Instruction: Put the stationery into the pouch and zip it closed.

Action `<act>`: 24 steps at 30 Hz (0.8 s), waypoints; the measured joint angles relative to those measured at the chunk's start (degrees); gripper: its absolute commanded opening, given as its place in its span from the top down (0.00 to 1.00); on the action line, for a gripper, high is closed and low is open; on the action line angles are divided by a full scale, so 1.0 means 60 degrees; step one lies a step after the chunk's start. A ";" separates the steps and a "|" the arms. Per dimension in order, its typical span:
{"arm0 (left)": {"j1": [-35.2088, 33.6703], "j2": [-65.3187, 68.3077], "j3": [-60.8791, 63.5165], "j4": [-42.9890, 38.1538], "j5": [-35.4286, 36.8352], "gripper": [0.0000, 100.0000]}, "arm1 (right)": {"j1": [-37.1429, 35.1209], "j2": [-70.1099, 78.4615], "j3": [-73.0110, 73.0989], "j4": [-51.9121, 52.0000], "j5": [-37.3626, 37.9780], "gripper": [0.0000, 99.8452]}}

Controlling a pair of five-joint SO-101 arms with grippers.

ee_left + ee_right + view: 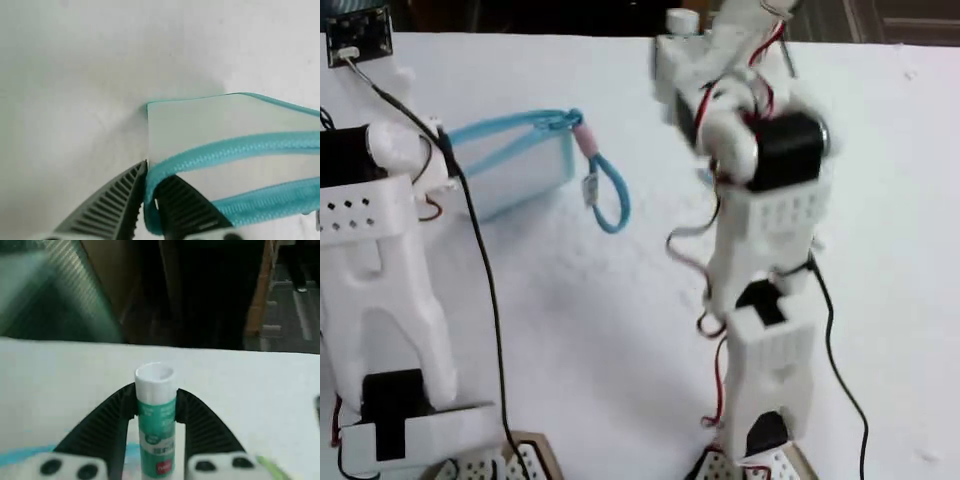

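One clear pouch (515,172) lies on the table (610,340), and there is one glue stick (157,432). The left gripper (150,200), nearly closed, pinches the pouch's zipper edge. The right gripper (155,394) clasps the glue stick, apparently above the table.
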 measured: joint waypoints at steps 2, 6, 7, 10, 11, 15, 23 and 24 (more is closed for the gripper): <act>0.0000 0.0000 0.0000 0.0000 0.0000 0.98 | -0.0469 -0.0410 -0.0015 -0.0190 -0.1143 0.98; 0.0000 0.0000 0.0000 0.0000 0.0000 0.98 | -0.1465 -0.0718 -0.0015 -0.0630 -0.1700 0.98; 0.0000 0.0000 0.0000 0.0000 0.0000 0.98 | -0.1714 -0.0718 -0.0029 -0.0791 -0.1744 0.98; 0.0000 0.0000 0.0000 0.0000 0.0000 0.98 | -0.2227 -0.0733 -0.0059 -0.1348 -0.1758 0.98; 0.0000 0.0000 0.0000 0.0000 0.0000 0.98 | -0.2418 -0.0733 -0.0073 -0.1495 -0.1758 0.98; 0.0000 0.0029 0.0000 0.0000 0.0000 0.98 | -0.3048 -0.0733 -0.0088 -0.1846 -0.0879 0.98; 0.0000 0.0029 0.0000 0.0000 0.0000 0.98 | -0.3648 -0.2359 0.0059 0.0147 0.1128 0.98; 0.0000 0.0029 0.0000 0.0000 0.0000 0.98 | -0.3575 -0.2755 0.0205 0.0176 0.1480 0.98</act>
